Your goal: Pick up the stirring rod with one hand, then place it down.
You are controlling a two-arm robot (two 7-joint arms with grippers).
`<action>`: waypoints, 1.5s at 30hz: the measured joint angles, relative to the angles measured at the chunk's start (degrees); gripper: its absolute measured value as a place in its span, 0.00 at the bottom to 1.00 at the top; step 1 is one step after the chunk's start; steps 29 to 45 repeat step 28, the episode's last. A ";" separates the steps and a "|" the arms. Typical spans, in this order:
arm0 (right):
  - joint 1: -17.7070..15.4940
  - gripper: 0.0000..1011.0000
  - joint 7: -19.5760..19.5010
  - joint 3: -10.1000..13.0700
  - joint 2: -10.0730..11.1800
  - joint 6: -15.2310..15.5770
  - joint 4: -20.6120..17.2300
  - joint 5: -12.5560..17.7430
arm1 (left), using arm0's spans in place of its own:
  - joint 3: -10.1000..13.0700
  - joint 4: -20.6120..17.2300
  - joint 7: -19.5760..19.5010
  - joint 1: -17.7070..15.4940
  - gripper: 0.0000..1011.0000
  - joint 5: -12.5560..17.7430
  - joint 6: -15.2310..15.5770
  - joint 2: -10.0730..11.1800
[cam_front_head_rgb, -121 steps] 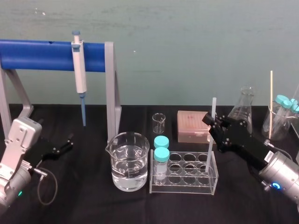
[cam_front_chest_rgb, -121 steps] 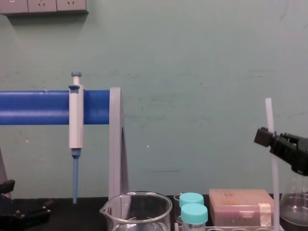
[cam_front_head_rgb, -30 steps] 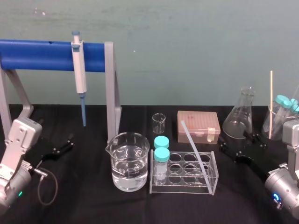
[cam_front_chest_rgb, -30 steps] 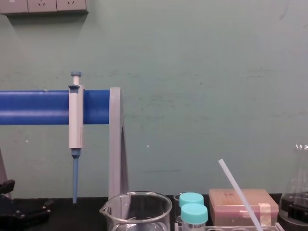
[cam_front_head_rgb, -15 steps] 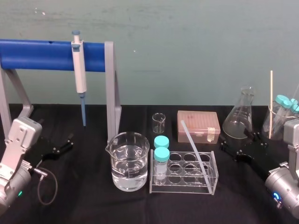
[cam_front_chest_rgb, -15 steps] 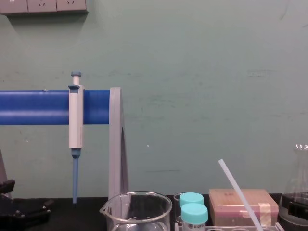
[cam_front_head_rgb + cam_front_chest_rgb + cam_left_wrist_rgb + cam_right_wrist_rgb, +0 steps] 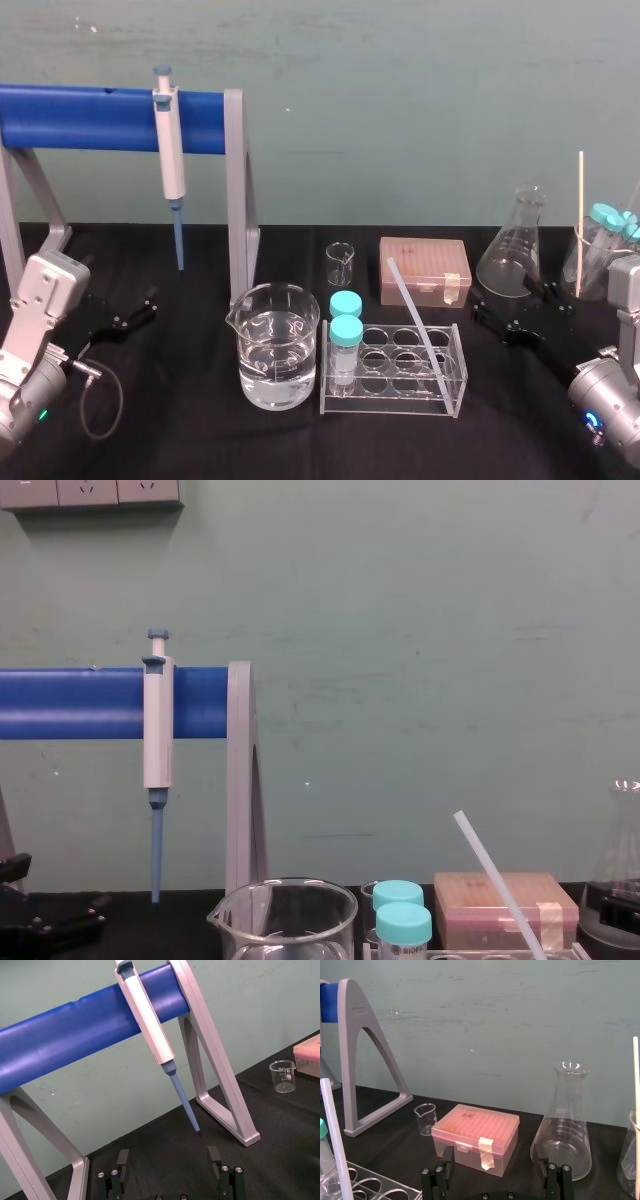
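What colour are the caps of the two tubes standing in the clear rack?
Turquoise; the caps show best in the head view.

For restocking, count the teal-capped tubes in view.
At least 5 teal-capped tubes. Two stand in the left column of the clear rack, one behind the other. At least three more lean in a glass container at the far right; others may be cut off there.

The stirring rod (image 7: 412,318) is long, thin and milky white; it stands tilted in the clear rack (image 7: 395,403), its top leaning to the left; the right hand (image 7: 510,308) sits low, fingers apart, near it but not touching.
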 joint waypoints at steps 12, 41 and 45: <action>0.00 0.99 -0.04 0.00 0.00 -0.07 -0.01 -0.01 | 0.00 0.00 0.00 0.00 0.99 0.00 0.00 0.00; 0.00 0.99 -0.03 0.00 0.00 -0.07 -0.01 -0.01 | 0.00 0.00 0.00 0.00 0.99 0.00 0.00 0.00; 0.00 0.99 -0.03 0.00 0.00 -0.07 -0.01 -0.01 | 0.00 0.00 0.00 0.00 0.99 0.00 0.00 0.00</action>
